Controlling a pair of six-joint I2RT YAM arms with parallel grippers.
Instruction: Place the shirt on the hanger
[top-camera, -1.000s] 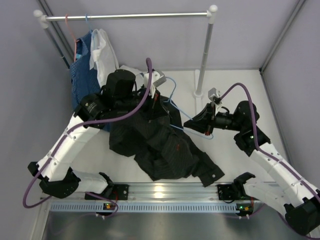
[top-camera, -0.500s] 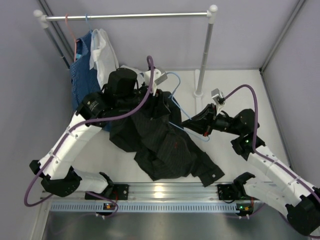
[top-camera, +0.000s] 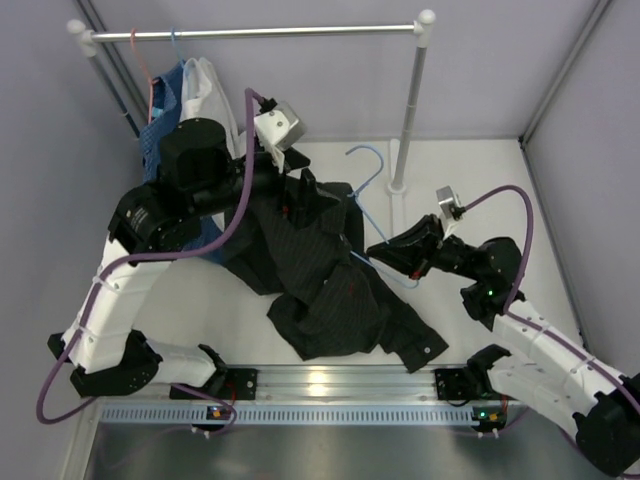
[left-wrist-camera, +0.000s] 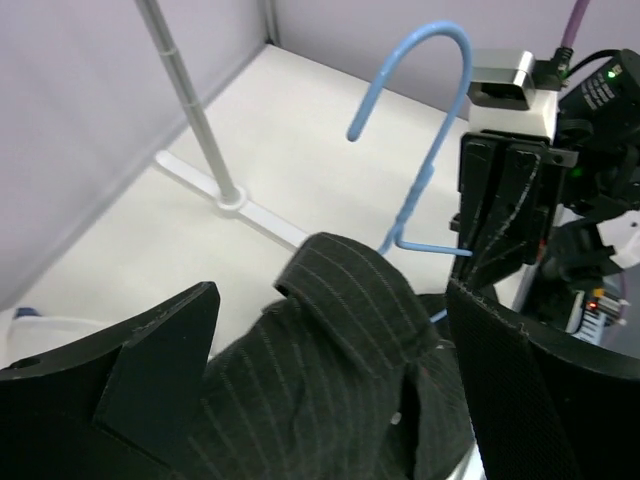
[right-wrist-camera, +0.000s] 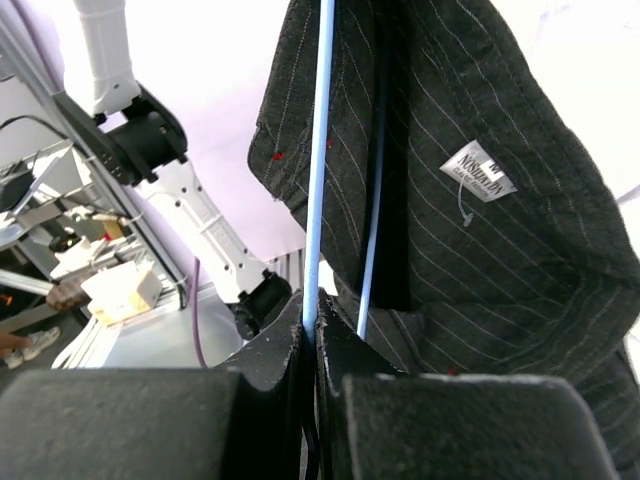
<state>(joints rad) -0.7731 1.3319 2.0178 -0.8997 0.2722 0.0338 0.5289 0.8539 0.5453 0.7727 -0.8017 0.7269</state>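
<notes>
The black pinstriped shirt (top-camera: 325, 275) lies crumpled on the table, its collar end raised toward the back. The light-blue hanger (top-camera: 366, 162) sticks its hook out beyond the collar, and its wires run under the fabric. My right gripper (top-camera: 388, 256) is shut on one hanger wire (right-wrist-camera: 320, 150) beside the shirt (right-wrist-camera: 480, 250), whose white label shows. My left gripper (top-camera: 303, 198) hovers just over the collar, open. In the left wrist view the left gripper (left-wrist-camera: 332, 292) has its jaws wide apart either side of the shirt collar (left-wrist-camera: 340, 300), with the hanger hook (left-wrist-camera: 440, 60) behind.
A clothes rail (top-camera: 250, 32) crosses the back on an upright post (top-camera: 408, 120). A blue patterned garment (top-camera: 160, 140), a white shirt (top-camera: 205, 95) and a red hanger (top-camera: 150, 80) hang at its left end. A metal rail (top-camera: 320, 385) runs along the near edge.
My left gripper has opened and let go of the shirt, and the left arm has lifted. The right gripper stayed about in place with the hanger.
</notes>
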